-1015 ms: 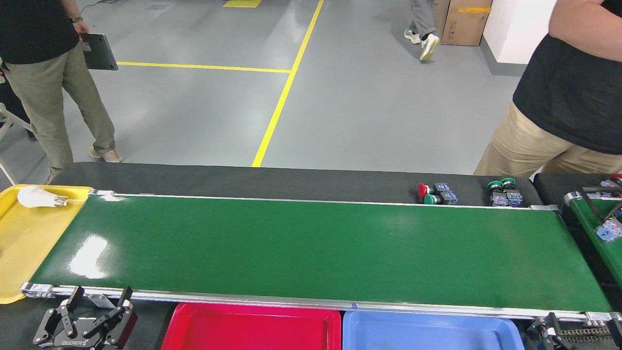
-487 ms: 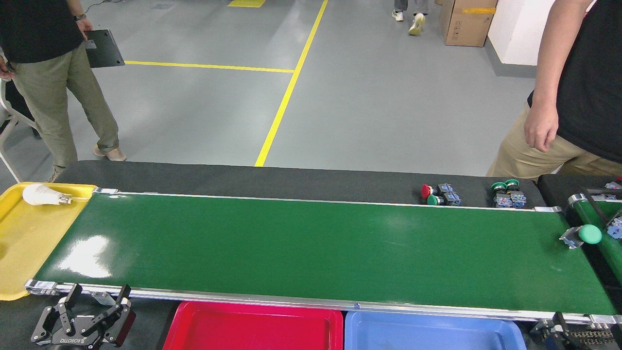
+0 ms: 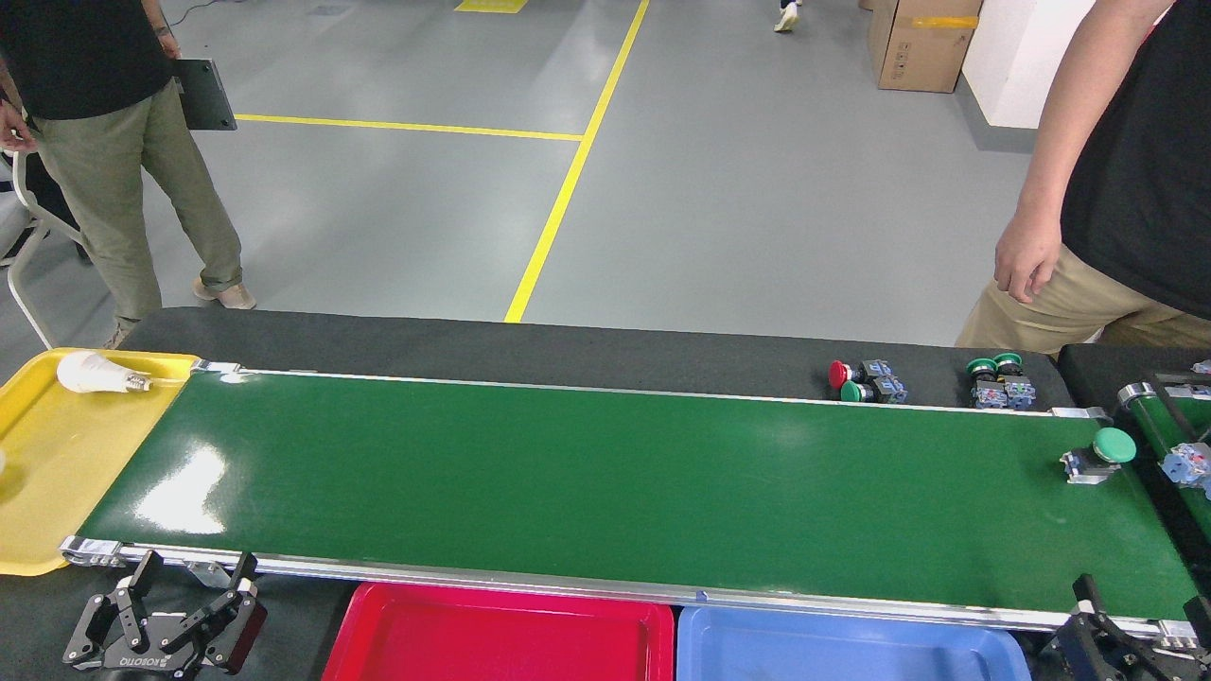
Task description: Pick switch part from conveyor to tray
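A: Head view first. Largest of all, the conveyor (image 3: 605, 482), long and glossy green, bare except at the far right end. Next, three trays: a yellow tray (image 3: 57, 473) at the left end with a bulb (image 3: 95, 374) inside; the tray (image 3: 492, 632), red and empty, just below the near rail; a blue tray (image 3: 842, 651) touching it on the right.

B: And the grippers?

A: Left gripper (image 3: 194, 591) low at the near left, just beside the red tray, fingers spread wide, holding nothing. Right gripper (image 3: 1140, 629) in the lower right corner, mostly cut off by the edge; two dark fingers standing apart, so spread as well, nothing between them.

B: Where to look for the switch part?

A: Switch part (image 3: 1097, 454) on the belt, at the far right end, green mushroom head to the right, grey body to the left. Well apart from both grippers and from the red tray. Not to be confused with the spare switches (image 3: 866, 380) resting on the black surround behind the far rail.

B: How to do the pick well, then?

A: Judging from here, better with the right gripper, being nearer. Approach from above with fingers spread, then close across the squarish body, not on the round head, probably slippery. In case of a running belt, aim with some allowance. Lift clear of the near rail, carry left past the blue tray, release low inside the red one. Also mind the person's hand (image 3: 1026, 265) hanging near the right end.
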Tool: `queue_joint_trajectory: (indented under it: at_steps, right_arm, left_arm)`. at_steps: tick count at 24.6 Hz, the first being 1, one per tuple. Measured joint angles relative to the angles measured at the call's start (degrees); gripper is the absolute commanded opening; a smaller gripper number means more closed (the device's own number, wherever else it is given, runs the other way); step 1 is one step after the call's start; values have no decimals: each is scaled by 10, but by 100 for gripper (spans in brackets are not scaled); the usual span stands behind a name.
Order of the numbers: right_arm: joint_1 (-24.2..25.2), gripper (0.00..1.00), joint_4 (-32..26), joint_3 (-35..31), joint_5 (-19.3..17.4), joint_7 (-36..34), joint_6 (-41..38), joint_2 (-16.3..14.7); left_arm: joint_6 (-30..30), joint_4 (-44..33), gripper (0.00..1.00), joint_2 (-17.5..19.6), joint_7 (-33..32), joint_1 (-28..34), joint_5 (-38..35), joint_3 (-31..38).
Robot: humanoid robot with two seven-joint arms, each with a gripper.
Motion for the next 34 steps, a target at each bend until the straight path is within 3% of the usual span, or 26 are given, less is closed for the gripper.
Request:
queue_joint_trajectory:
  at_steps: [8, 14, 26, 34]
  right_arm:
    - [-60, 100, 53, 3, 4, -3, 6, 6]
    - [-88, 100, 61, 17, 6, 5, 21, 13]
    - [-183, 100, 142, 148, 6, 15, 135, 7]
    - [-282, 100, 233, 222, 11, 15, 178, 7]
  left_arm:
    - [2, 2, 100, 0, 0, -3, -1, -1]
    - [1, 3, 100, 2, 1, -3, -1, -2]
    - [0, 9, 100, 2, 1, -4, -1, -3]
    - [0, 12, 100, 2, 1, -3, -1, -15]
